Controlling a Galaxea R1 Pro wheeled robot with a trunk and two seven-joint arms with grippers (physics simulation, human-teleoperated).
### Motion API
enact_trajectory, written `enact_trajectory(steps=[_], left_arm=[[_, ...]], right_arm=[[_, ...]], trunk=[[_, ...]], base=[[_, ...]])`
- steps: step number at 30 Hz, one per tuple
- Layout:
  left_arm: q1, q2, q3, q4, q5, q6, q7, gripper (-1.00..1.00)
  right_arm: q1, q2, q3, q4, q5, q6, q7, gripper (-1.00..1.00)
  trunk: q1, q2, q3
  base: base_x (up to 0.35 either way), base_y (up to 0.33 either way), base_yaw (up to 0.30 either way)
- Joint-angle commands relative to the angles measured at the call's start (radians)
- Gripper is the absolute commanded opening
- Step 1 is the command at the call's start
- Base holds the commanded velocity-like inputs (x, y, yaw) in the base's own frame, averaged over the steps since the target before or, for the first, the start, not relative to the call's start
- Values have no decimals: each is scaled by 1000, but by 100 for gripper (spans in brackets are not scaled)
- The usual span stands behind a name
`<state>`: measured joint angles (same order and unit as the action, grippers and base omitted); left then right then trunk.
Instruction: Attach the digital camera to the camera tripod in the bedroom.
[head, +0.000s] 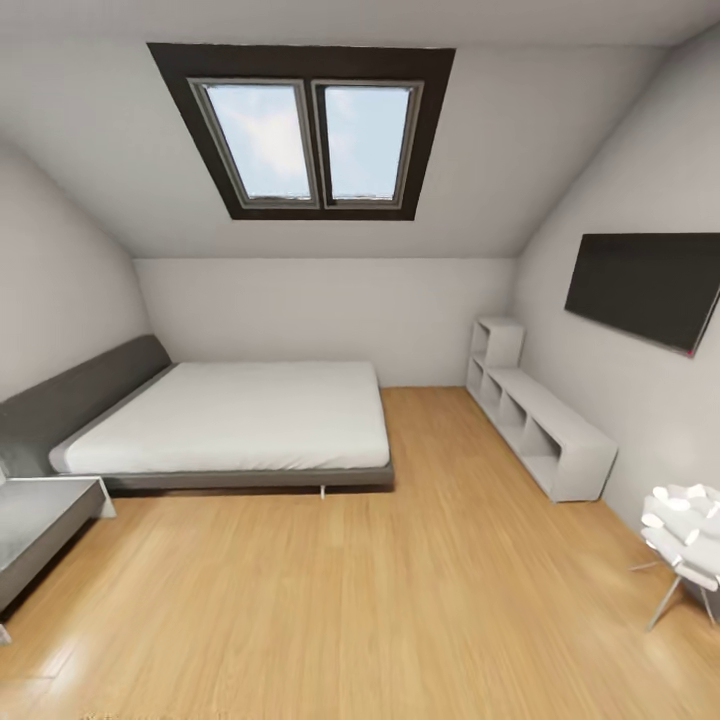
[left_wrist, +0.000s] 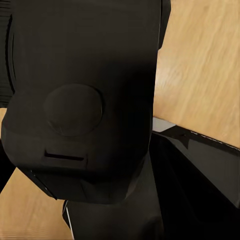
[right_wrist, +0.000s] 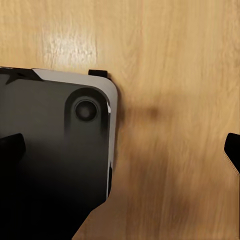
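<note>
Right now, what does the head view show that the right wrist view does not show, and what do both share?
Head view alone: a bed with grey headboard, a skylight window, a white cubby shelf, a wall-mounted screen and a white chair.
Right wrist view alone: a dark part of the robot's own body seen from close above, and a dark tip of the right gripper at the edge.
Both: the light wood floor.

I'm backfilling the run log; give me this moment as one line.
phase: in transit | room: bedroom, white bed with grey headboard, low white cubby shelf, wall-mounted black screen | floor: light wood | grippers: state unclear
</note>
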<state>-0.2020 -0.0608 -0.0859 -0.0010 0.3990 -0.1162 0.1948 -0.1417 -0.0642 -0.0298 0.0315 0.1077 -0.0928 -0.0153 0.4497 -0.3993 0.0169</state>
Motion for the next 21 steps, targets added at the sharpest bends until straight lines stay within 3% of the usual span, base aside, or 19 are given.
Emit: enact_trajectory(steps=[1,21], left_arm=[[0,-1,-9,1,6,-2,3,-100],[0,-2,-7,-1,3,1,2,-100]], right_arm=[[-1,0,-4,3,10,-6,-2,100],[-1,-2,-4,4,10,-3,-2,100]], trunk=[[0,-1,0],[0,-1,0]], base=[[0,0,269],[0,0,269]])
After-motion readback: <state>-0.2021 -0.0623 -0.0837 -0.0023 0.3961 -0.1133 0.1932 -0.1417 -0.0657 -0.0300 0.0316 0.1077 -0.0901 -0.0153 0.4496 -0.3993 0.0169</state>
